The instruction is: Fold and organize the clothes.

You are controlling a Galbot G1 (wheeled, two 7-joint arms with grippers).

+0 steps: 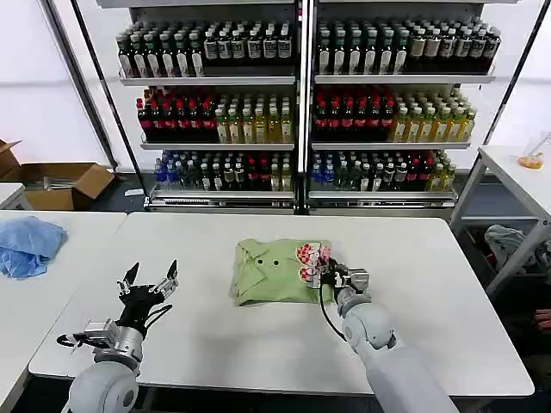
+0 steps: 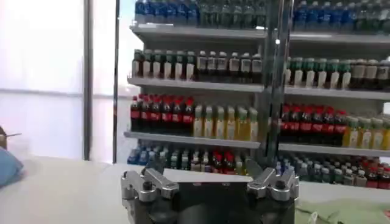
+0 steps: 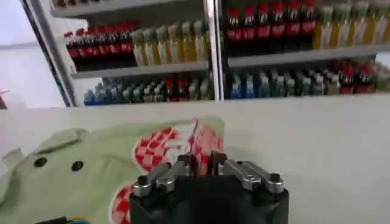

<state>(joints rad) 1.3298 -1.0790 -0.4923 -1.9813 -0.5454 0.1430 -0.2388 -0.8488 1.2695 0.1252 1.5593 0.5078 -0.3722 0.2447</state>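
Closest to the camera is the left gripper (image 1: 150,280), raised above the near left part of the white table (image 1: 430,292) with its two fingers spread wide and nothing between them. Off to its right, well apart from it, the right gripper (image 1: 325,274) rests at the right edge of the shirt (image 1: 269,274); in the right wrist view its fingers (image 3: 183,165) stand close together over the printed cloth, but whether they actually pinch a fold I cannot tell.

That shirt is light green and lies folded into a compact block near the middle of the table, collar on the side away from the right gripper, two small dark buttons (image 3: 58,164) showing below it. Its red-and-white checked print (image 1: 310,261) sits right under the right gripper's tips.

Farther out, to the left of the left gripper, a crumpled light blue cloth (image 1: 29,243) lies on a separate table. Beyond that an open cardboard box (image 1: 60,184) sits on the floor; what is in it is too small to make out. Behind the table stand two shelving racks (image 1: 301,103), their shelves packed with rows of bottles: dark ones on top, red and yellow in the middle, mixed colours lowest.
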